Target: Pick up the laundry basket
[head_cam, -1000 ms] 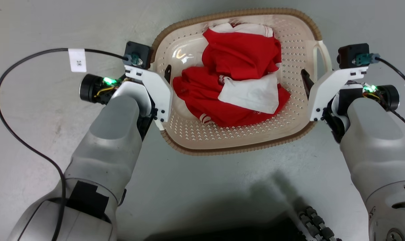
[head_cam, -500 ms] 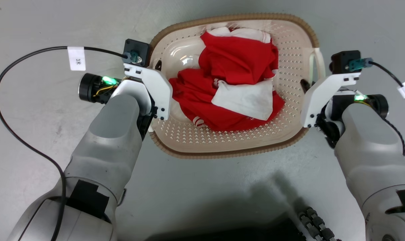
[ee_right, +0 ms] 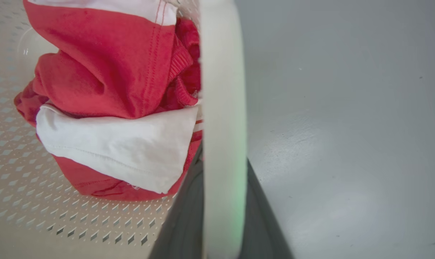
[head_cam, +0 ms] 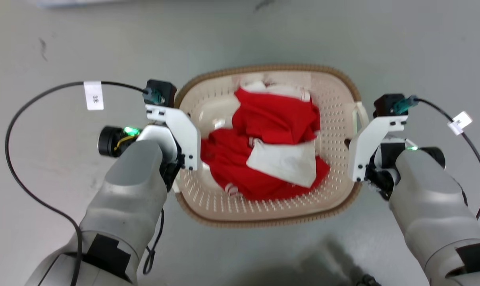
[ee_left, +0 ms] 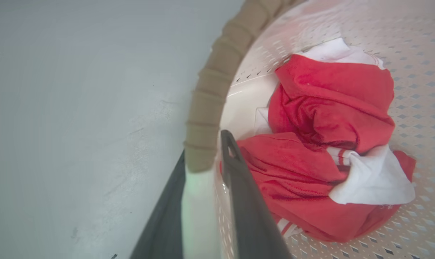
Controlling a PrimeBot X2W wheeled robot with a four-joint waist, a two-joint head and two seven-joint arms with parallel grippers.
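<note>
Cream perforated plastic with a brown woven-look rim formed the single laundry basket (head_cam: 335, 115), which lay squarely between the two grippers above the grey floor (head_cam: 263, 31). Whether its base touched that floor could not be told.

The left gripper (ee_left: 203, 158) was clamped on the left-side handle (ee_left: 197, 208), one of two white handles. One dark finger stood inside the basket wall and the other outside it. The right gripper (ee_right: 224, 154) gripped the right-side handle (ee_right: 222, 108) in the same way, with a dark finger pressed close on either flank.

Just inward of both inner fingers sat one heap of red garments (head_cam: 271, 119) with red-and-white striped trim. A white cloth panel (head_cam: 283, 165) lay on top, on the side nearer the right jaws. How many garments made up the heap could not be told.

Two black cables ran outward from the wrists, each carrying one white tag. The left tag (head_cam: 93, 95) bore a "3" followed by a mark too small to read. Any writing on the right tag (head_cam: 460, 122) was illegible.
</note>
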